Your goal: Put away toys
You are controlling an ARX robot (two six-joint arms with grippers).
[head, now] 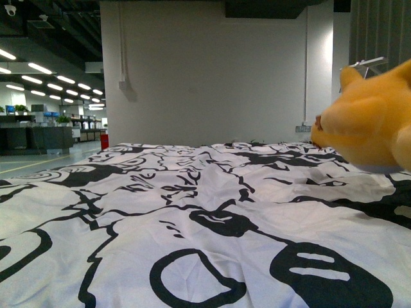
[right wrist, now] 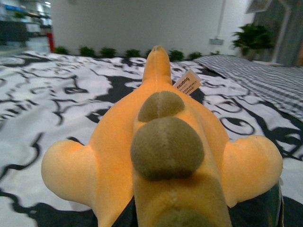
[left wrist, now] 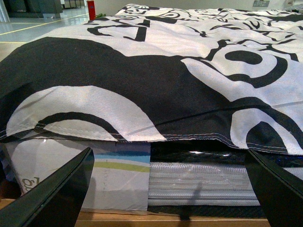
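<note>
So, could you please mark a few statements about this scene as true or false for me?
1. The bedspread has a black-and-white pattern. True.
2. The plush toy is blue. False: it is orange-yellow with olive-brown spots along its back.
3. The left fingers are closed on the plush toy. False: they stand wide apart with nothing between them, facing the bedspread's hem.
4. A small white tag sticks out from the plush toy. True.
</note>
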